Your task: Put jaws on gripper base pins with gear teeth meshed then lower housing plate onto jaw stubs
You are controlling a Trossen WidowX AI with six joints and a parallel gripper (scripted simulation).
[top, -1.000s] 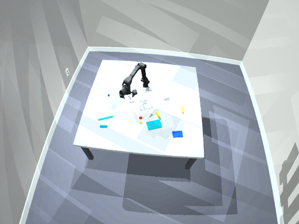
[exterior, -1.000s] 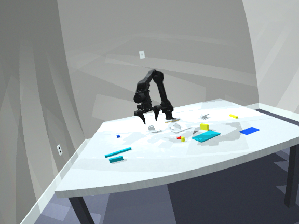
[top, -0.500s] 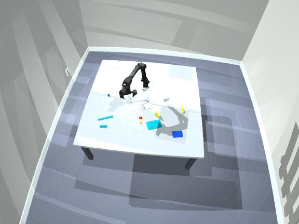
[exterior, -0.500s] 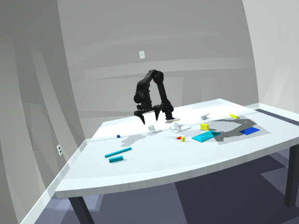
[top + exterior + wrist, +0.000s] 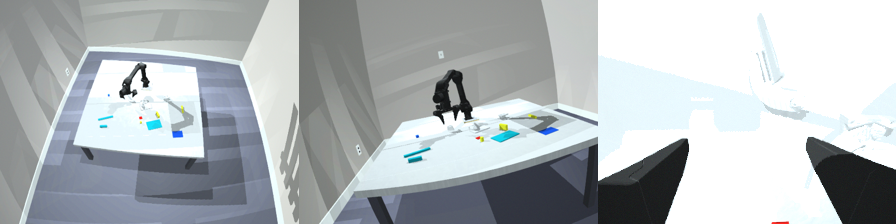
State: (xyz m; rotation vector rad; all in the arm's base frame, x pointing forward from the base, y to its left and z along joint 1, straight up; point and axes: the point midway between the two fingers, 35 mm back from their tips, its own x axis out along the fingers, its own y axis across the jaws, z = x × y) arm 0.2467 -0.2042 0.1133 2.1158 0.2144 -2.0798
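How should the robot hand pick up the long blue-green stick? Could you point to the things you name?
Probably pinch the long cyan stick (image 5: 105, 117) (image 5: 417, 152) around its middle, coming from straight above and squeezing its two long sides. It's long, thin and lying flat.

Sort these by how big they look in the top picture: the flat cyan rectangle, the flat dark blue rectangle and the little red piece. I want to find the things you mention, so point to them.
1. Flat cyan rectangle (image 5: 154, 125) (image 5: 505, 136)
2. Flat dark blue rectangle (image 5: 177, 134) (image 5: 548, 130)
3. Little red piece (image 5: 140, 117) (image 5: 478, 138) (image 5: 780, 223)
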